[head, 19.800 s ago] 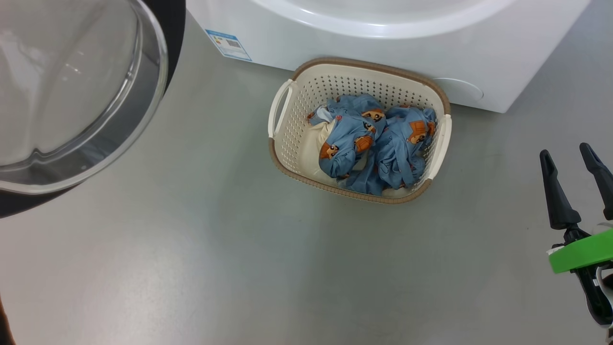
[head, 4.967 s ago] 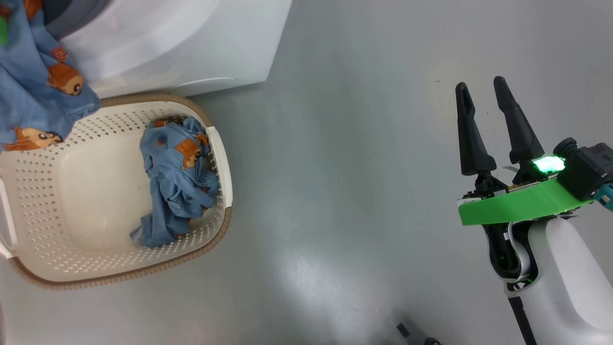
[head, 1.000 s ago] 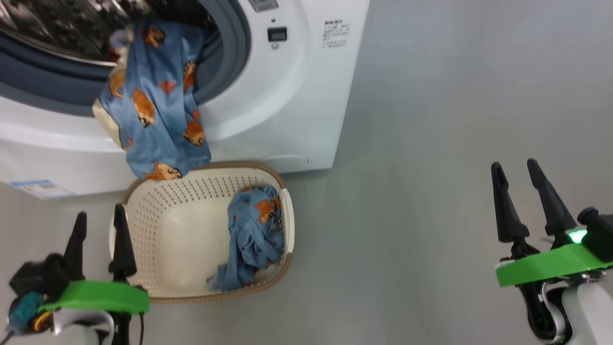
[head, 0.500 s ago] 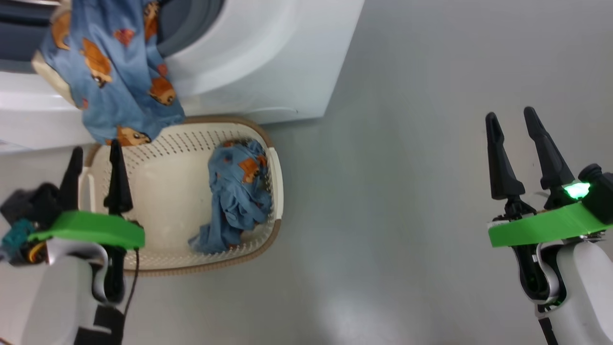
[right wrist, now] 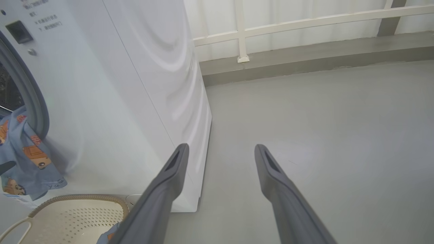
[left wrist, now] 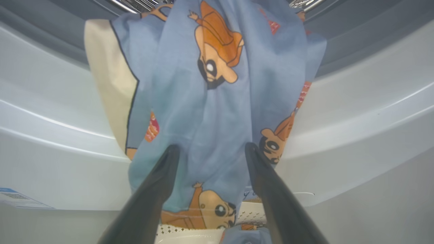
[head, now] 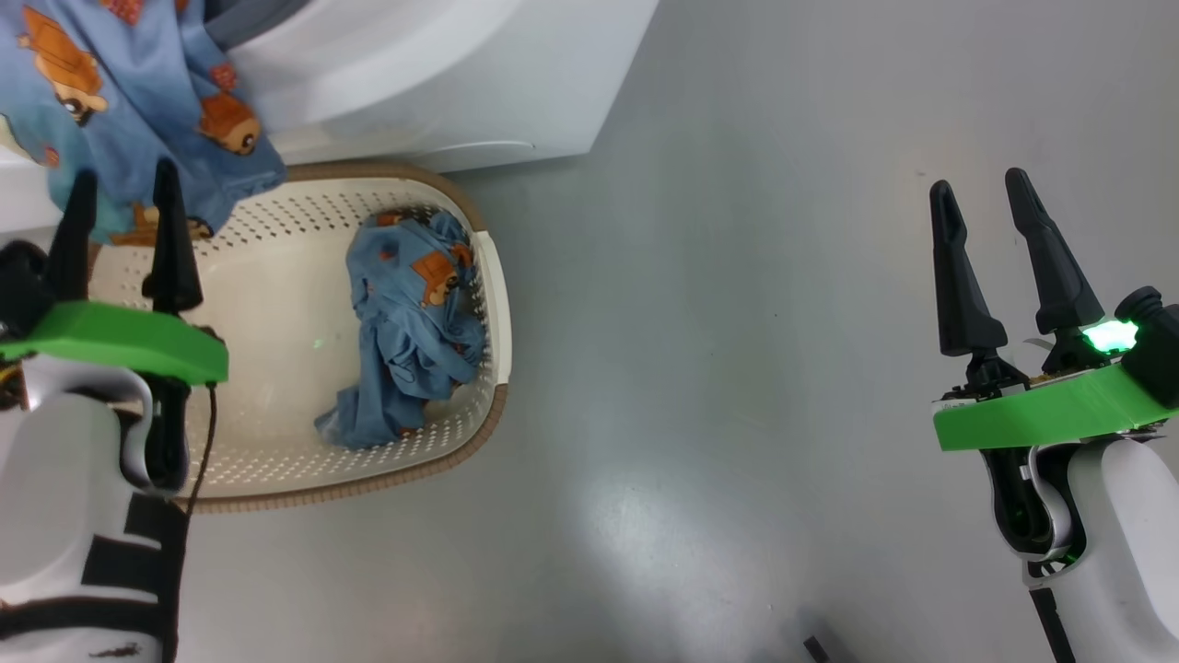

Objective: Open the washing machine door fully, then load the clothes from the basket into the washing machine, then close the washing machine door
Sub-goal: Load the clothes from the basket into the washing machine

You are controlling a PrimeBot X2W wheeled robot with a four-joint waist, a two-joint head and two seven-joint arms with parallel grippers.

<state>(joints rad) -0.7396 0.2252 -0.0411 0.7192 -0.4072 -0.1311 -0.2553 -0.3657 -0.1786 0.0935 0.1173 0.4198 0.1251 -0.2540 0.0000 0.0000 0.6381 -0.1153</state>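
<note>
White washing machine [head: 442,83] is standing just ahead of the left end effector [head: 125,175], on smooth grey floor [head: 737,368] running back to a railed wall [right wrist: 305,20]. The basket [head: 368,172] is sitting just below that end effector. A hanging garment [left wrist: 210,112] is trailing out of the machine, straight before its wide-spread, empty fingers [left wrist: 159,183]. A bunched garment [head: 405,350] is lying in the basket. Both look light and limp, best pinched at a raised fold. The right end effector [head: 977,182] is hovering wide and empty, well apart.

The washing machine [head: 414,74] and the hanging garment [head: 138,83] run off the top edge — the left gripper [head: 125,171] covers the left end of the basket [head: 493,295].
</note>
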